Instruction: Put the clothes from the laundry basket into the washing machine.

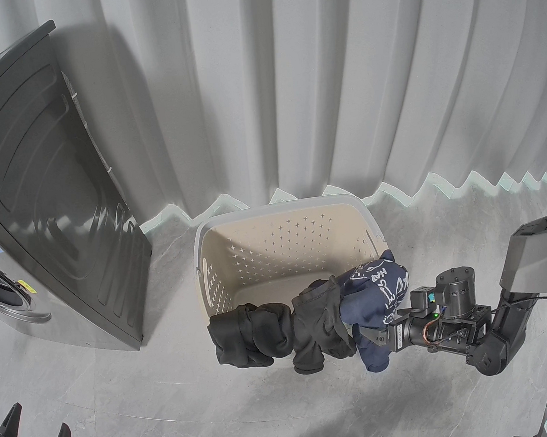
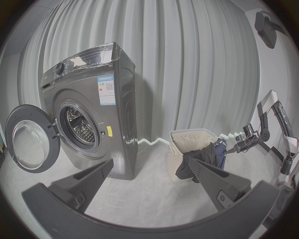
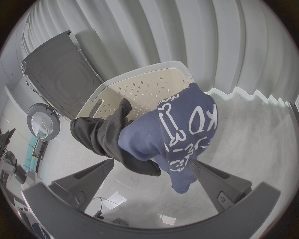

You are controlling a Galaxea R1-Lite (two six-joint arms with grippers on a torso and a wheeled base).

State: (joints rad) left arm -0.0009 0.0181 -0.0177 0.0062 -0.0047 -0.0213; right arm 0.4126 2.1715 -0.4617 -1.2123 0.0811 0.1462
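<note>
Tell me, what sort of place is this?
Probably a staged laundry corner in a test room, not a home: a front-loading washing machine with its door open, a laundry basket draped with clothes, and a floor-length white curtain behind them.

Open grey marbled floor [image 1: 173,374] separates the dark grey front-loading washing machine [image 1: 46,202], left, its round drum mouth [image 2: 79,127] unobstructed, from the cream perforated plastic laundry basket [image 1: 275,241], whose near rim black and navy clothes [image 1: 319,325] cover.
</note>
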